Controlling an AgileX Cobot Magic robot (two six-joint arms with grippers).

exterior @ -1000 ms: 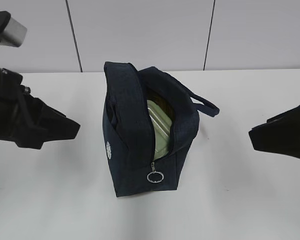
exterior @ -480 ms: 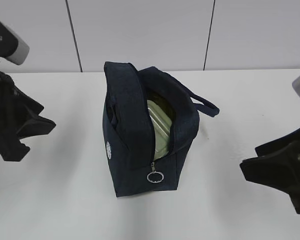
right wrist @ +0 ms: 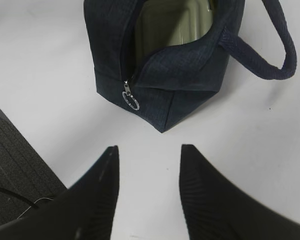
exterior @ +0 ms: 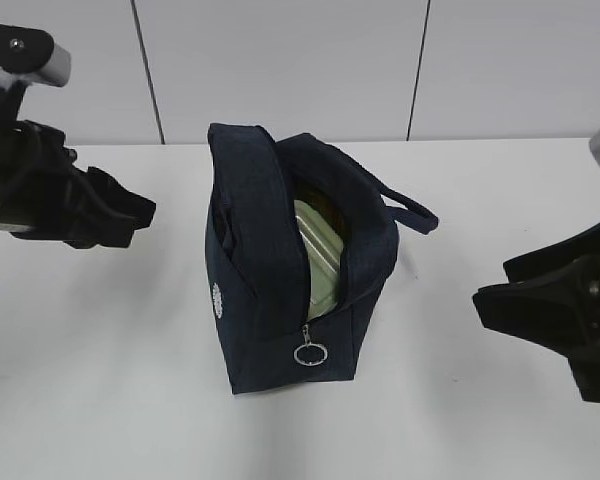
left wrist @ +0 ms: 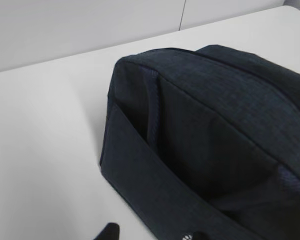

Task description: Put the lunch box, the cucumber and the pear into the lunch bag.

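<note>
while the white table (exterior: 100,400) carries everything, the lunch bag (exterior: 260,290) stands at its middle, unzipped along the top, its loop handle (exterior: 412,213) sticking out to the right and the silver ring pull (exterior: 310,353) hanging at the near end. the lunch box (exterior: 317,262) sits inside the bag, its pale green lid showing through the opening; the cucumber and pear cannot be made out in any view.

the right gripper (right wrist: 147,152) hangs well above the table, well apart from the bag, fingers spread about halfway with nothing between them. the left gripper (exterior: 130,215) hovers left of the bag, touching nothing; its fingers are barely seen, only dark tips at the bottom edge of its wrist view, standing partly apart and empty.

compared with half a second ago, the left arm has swung toward the far side of the table, and the right has shifted slightly; the bag has not moved.

the right wrist view shows the box lid (right wrist: 172,22) and zipper pull (right wrist: 130,99) from the near end; the left wrist view shows only the bag's closed side panel (left wrist: 215,150).
</note>
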